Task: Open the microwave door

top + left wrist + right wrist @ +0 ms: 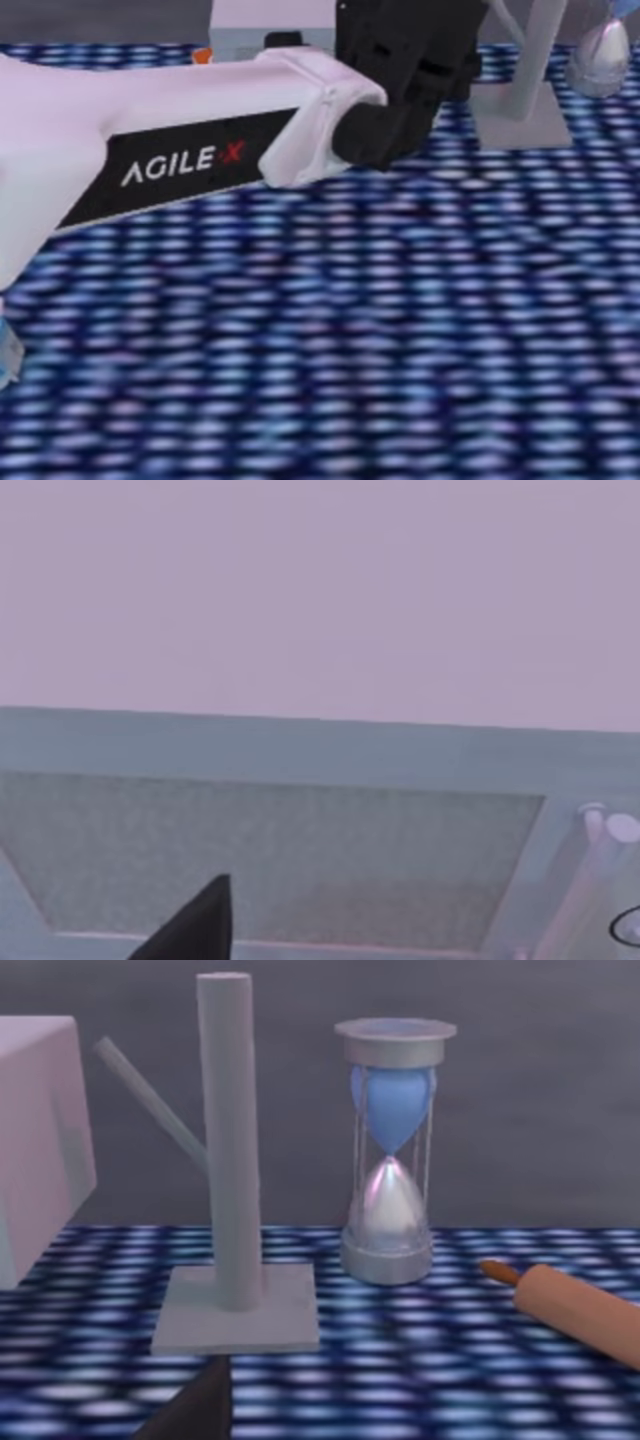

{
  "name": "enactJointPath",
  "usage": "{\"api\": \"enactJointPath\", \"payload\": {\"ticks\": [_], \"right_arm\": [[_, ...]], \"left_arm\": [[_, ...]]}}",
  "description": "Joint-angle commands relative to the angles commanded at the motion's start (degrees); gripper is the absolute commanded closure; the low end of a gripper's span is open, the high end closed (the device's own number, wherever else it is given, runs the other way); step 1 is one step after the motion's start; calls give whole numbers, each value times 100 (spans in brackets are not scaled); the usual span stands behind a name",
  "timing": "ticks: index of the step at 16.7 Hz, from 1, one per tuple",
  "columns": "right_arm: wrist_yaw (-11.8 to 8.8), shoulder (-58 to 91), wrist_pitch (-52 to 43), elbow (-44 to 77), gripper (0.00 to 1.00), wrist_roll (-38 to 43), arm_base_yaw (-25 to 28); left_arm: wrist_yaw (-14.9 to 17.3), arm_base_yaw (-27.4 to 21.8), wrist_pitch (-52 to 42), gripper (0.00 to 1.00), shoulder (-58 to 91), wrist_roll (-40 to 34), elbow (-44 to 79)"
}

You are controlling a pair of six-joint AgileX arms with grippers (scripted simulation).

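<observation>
My left arm (pixel 150 140) stretches across the top view from the left edge toward the far middle of the table (pixel 330 340), its black wrist and left gripper (pixel 415 70) up against the microwave (pixel 272 25) at the far edge, just left of centre. Only a strip of the microwave's pale top and front shows from above, with a small orange bit near its left end. In the left wrist view the microwave's top face fills the upper half; below it the microwave door (pixel 270 855) runs wide across the picture, long axis side to side, its speckled mesh window facing my camera, flat against the body and apparently closed. The knob panel (pixel 600 880) sits at the door's right end, more than one round knob (pixel 622 828) in sight. One dark fingertip (pixel 195 925) of my left fingers pokes in over the window; cannot tell whether the fingers are spread or clenched, or touching the door. Right gripper: only one dark fingertip (pixel 195 1410) visible in the right wrist view, state cannot be told. That view looks at a grey stand (pixel 235 1305) with an upright post, an hourglass (pixel 392 1150) just beside it, and a wooden rolling pin (pixel 575 1310) lying on the table nearer the camera, microwave side at the edge.
</observation>
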Motion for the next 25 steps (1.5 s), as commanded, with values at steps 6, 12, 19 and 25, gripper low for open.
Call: {"api": "enactJointPath", "payload": {"ticks": [6, 12, 19, 25], "right_arm": [[0, 0, 0, 0, 0, 0, 0], [0, 0, 0, 0, 0, 0, 0], [0, 0, 0, 0, 0, 0, 0], [0, 0, 0, 0, 0, 0, 0]], "left_arm": [[-146, -168, -51, 0, 374, -74, 304], [2, 2, 35, 0, 756, 58, 682], [378, 434, 223, 0, 1709, 361, 1641], [378, 434, 223, 23, 1709, 361, 1641]]}}
